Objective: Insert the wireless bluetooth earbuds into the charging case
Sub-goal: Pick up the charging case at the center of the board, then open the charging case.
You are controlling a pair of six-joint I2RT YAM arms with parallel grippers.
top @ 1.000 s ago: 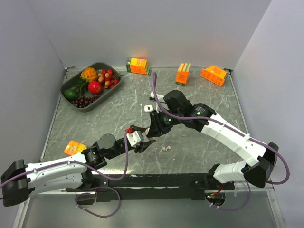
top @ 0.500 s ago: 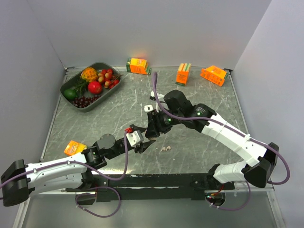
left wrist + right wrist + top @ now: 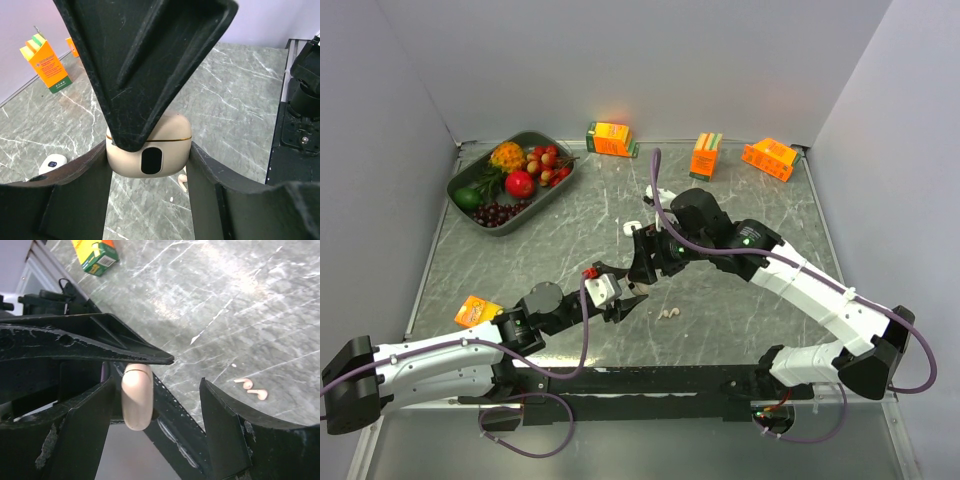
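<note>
My left gripper (image 3: pixel 620 297) is shut on the pale-beige charging case (image 3: pixel 148 150), lid closed, held above the table; the case also shows in the right wrist view (image 3: pixel 137 395). My right gripper (image 3: pixel 642 262) is open right at the case, its jaws spread with the case beside one finger (image 3: pixel 85 430); whether that finger touches it I cannot tell. Two pale-beige stemmed earbuds (image 3: pixel 668 313) lie side by side on the marble table just right of the grippers. They show in the right wrist view (image 3: pixel 252 388), and one shows in the left wrist view (image 3: pixel 182 181).
A small white object (image 3: pixel 633 227) lies behind the grippers. A fruit tray (image 3: pixel 470 170) sits back left. Orange juice cartons stand at the back (image 3: pixel 610 138), (image 3: pixel 705 155), (image 3: pixel 770 158), and one lies near the left arm (image 3: pixel 477 311).
My right gripper and wrist have shifted slightly to the right while staying at the case. The left arm and the earbuds have not moved.
</note>
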